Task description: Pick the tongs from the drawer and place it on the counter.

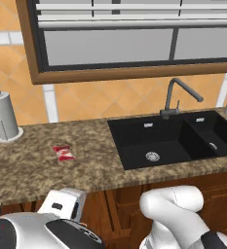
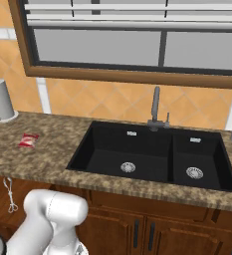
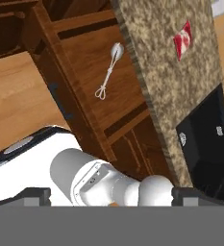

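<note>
— What carries things in front of me?

— The counter (image 1: 32, 165), speckled granite, with a black double sink (image 1: 173, 138) set into it. A red-and-white packet (image 1: 64, 152) lies flat on it left of the sink; a paper towel holder (image 1: 4, 116) stands at the far left by the wall.

— And below?

— The drawer (image 3: 92, 57) stands open under the counter edge. The tongs (image 3: 109, 71) lie alone on its wooden floor.

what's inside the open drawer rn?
Just the tongs, lying flat on the drawer floor, also seen in the right base view. The counter overhangs the drawer's back part, so anything there is hidden.
</note>
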